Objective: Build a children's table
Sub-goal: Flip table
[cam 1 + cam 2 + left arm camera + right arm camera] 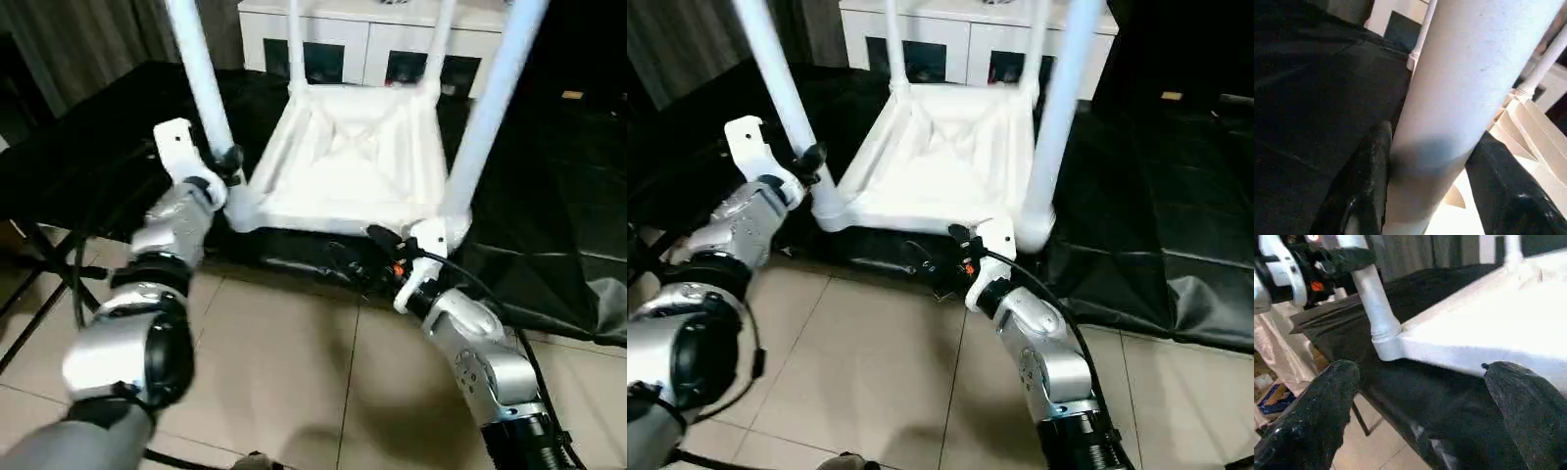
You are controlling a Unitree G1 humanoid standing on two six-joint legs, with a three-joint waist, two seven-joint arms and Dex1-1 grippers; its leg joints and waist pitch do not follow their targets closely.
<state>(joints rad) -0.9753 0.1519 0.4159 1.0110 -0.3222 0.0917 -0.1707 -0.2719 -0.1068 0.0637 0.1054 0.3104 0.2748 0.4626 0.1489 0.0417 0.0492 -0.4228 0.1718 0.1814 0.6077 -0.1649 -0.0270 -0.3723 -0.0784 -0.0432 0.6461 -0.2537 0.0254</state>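
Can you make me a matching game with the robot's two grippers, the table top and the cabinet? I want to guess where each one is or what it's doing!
Things:
1. left gripper
2. right gripper
3. table top
4. cabinet

States:
A. lying upside down on the black cover
B. standing at the back, with dark doors
C. closed around a table leg
D. open, near the table's front edge

Pairs: 1-C, 2-D, 3-A, 4-B

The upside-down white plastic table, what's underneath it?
The white plastic table lies on a black cloth spread over a raised surface. The surface beneath that cloth is covered.
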